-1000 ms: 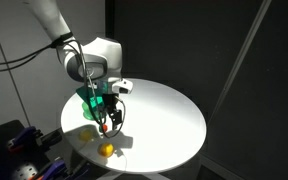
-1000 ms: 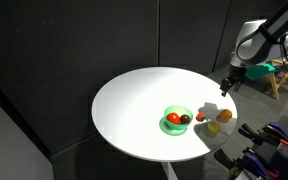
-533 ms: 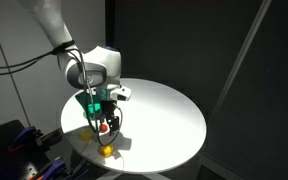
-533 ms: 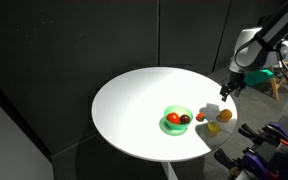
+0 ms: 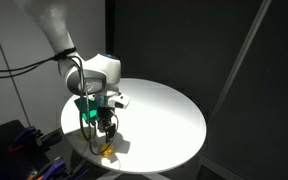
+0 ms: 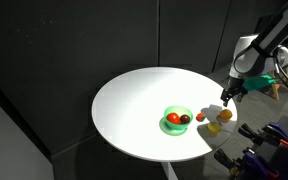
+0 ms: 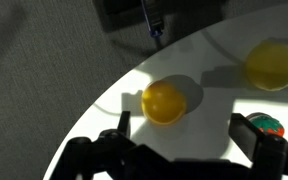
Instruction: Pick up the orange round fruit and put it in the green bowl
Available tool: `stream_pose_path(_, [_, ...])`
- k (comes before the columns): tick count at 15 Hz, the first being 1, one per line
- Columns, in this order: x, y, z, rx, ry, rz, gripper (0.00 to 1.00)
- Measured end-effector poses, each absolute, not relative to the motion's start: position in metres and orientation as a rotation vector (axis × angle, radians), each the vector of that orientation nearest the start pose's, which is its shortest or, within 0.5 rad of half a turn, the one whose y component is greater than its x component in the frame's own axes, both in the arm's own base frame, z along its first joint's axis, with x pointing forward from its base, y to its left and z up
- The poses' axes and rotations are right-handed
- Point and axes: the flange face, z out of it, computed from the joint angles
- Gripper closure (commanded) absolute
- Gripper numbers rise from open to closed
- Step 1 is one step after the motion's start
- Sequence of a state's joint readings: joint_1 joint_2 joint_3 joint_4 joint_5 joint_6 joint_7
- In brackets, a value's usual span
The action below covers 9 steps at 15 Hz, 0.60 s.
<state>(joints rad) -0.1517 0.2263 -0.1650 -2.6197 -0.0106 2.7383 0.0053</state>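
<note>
The orange round fruit point(image 6: 224, 115) lies near the edge of the white round table. It shows in the wrist view point(image 7: 164, 102) just ahead of the open fingers, and in an exterior view point(image 5: 107, 151) right below the gripper. My gripper point(image 5: 103, 138) point(image 6: 227, 93) point(image 7: 182, 124) is open and empty, hovering close above the fruit. The green bowl point(image 6: 169, 125) sits nearer the table's middle and holds a red item. The bowl does not show in the wrist view point(image 7: 280, 121).
A paler lemon-yellow fruit point(image 6: 213, 127) point(image 7: 271, 63) lies between the orange fruit and the bowl. A small red fruit point(image 6: 200, 117) lies beside the bowl. The table edge point(image 7: 94, 105) runs close to the orange fruit. Dark curtains surround the table.
My gripper has come down and moved toward the table edge, to a spot just above the orange fruit. It has stayed open. The fruits and the bowl have not moved.
</note>
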Motion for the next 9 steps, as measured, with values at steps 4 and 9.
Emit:
stream_pose_path(4, [0.393,-0.136,0.154,-3.123,0.509,0.189,0.0])
stream_pose_path(9, [0.394,-0.137,0.144,-3.137,0.508,0.139,0.0])
